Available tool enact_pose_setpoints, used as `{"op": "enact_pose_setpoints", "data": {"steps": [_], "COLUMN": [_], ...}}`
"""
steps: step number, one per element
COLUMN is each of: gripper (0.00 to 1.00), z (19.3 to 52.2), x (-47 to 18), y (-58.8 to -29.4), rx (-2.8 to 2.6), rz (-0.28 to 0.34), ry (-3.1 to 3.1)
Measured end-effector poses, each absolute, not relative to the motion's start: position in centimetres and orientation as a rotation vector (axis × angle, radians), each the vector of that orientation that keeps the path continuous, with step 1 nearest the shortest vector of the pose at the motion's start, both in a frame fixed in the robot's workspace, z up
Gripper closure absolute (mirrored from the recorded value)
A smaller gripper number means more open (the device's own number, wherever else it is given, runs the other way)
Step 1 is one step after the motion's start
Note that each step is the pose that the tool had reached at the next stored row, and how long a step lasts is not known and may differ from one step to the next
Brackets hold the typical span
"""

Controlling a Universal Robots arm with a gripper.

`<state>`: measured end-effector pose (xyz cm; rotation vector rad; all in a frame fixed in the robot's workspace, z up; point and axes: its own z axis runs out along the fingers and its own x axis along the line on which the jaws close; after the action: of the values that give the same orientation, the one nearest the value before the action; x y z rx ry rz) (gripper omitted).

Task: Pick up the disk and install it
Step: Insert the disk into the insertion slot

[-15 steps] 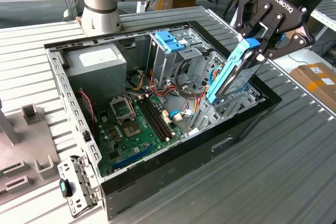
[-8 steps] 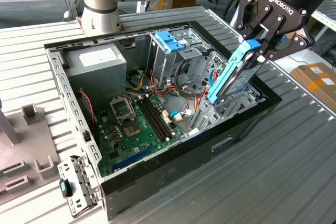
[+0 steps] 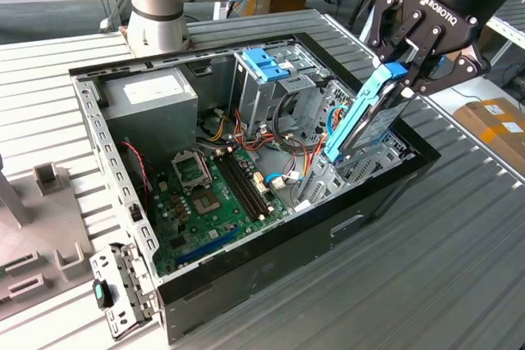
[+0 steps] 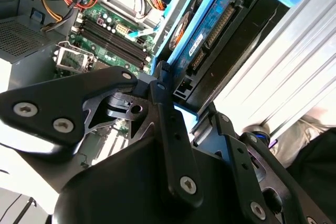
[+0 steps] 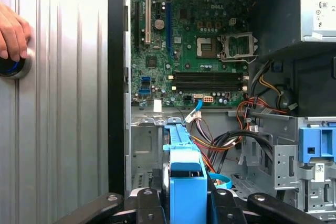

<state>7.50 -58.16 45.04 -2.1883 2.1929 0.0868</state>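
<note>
Just beneath the tool point(image 3: 404, 79), the disk point(image 3: 358, 125) hangs tilted, clamped.

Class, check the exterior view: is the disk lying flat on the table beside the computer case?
No: the gripper holds the disk steeply tilted, its lower end inside the case.

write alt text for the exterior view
A black gripper holds the blue-edged disk on edge and tilted, its lower end inside an open computer case on a ribbed metal table. A green motherboard and grey power supply lie exposed in the case.
</note>
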Motion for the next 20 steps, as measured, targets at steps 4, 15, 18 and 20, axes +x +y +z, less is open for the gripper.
{"op": "enact_pose_setpoints", "data": {"steps": [4,15,18,20], "gripper": [0.63,0.63,0.63,0.63], "z": [44.9,44.2,44.0,43.5], "x": [7.6,7.6,7.6,7.6], "y": [-58.1,-57.9,-57.9,-57.9], "rx": [-2.186,-2.146,-2.145,-2.145], "rz": [0.087,0.085,0.085,0.085], "ry": [2.196,2.234,2.234,2.234]}}
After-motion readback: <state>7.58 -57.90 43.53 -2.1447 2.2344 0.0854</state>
